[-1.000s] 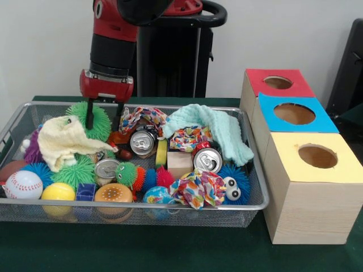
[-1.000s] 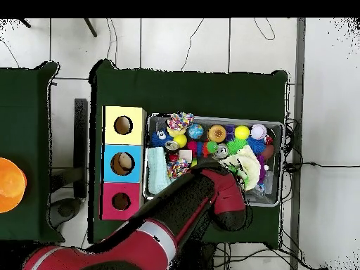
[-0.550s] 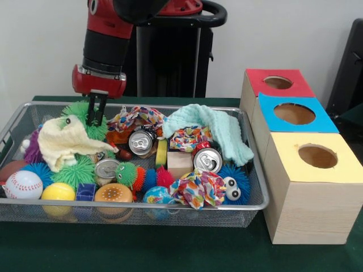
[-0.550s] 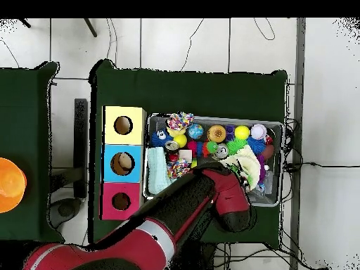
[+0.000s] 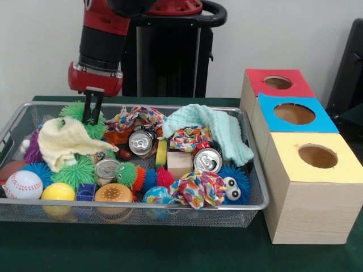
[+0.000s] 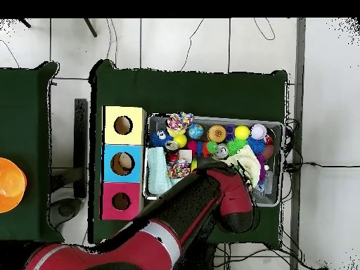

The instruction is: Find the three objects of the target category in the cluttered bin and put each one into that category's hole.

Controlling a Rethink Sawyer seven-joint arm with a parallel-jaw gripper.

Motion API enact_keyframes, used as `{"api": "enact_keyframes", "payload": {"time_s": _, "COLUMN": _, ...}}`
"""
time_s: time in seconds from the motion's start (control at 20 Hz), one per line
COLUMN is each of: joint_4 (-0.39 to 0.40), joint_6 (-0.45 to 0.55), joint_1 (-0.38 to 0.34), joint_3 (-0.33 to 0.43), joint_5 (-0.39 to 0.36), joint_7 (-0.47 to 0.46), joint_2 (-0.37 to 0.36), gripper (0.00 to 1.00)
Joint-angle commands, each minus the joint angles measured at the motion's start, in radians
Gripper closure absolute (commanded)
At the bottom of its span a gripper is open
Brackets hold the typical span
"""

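A wire mesh bin [image 5: 258,190] is packed with toys, cans and cloths. My gripper [image 5: 92,118] hangs at its back left, fingers drawn together. The tips touch a green spiky ball [image 5: 76,110] at the top edge of a pale yellow cloth [image 5: 65,141]. I cannot tell whether anything is pinched between them. Three silver cans [image 5: 142,141] [image 5: 208,160] [image 5: 106,168] lie mid-bin. Right of the bin stand a red box [image 5: 258,79], a blue box [image 5: 269,122] and a yellow box [image 5: 289,164], each with a round hole on top. In the overhead view the arm [image 6: 225,200] hides the gripper.
A mint cloth [image 5: 218,127] drapes over the bin's back right. Patterned fabric bundles [image 5: 198,187], a baseball [image 5: 22,184], a yellow ball [image 5: 57,191] and spiky balls crowd the front. Overhead, something pale shows inside the blue box's hole [image 6: 122,164].
The fingers stood apart a second ago and have since come together. The gripper has shifted left and risen slightly over the green spiky ball.
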Motion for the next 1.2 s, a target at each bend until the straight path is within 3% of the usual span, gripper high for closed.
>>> {"api": "enact_keyframes", "payload": {"time_s": 0.05, "joint_4": -0.020, "joint_6": -0.116, "joint_1": -0.050, "joint_3": 0.182, "joint_5": 0.094, "joint_7": 0.035, "joint_2": -0.097, "gripper": 1.00}}
{"api": "enact_keyframes", "payload": {"time_s": 0.4, "joint_4": 0.008, "joint_6": -0.180, "joint_1": -0.037, "joint_3": 0.201, "joint_5": 0.114, "joint_7": 0.086, "joint_2": -0.176, "gripper": 1.00}}
{"api": "enact_keyframes", "payload": {"time_s": 0.85, "joint_4": 0.044, "joint_6": -0.190, "joint_1": -0.057, "joint_3": 0.249, "joint_5": 0.221, "joint_7": 0.013, "joint_2": -0.240, "gripper": 1.00}}
{"api": "enact_keyframes", "payload": {"time_s": 1.2, "joint_4": 0.061, "joint_6": -0.178, "joint_1": -0.041, "joint_3": 0.269, "joint_5": 0.257, "joint_7": 0.046, "joint_2": -0.264, "gripper": 1.00}}
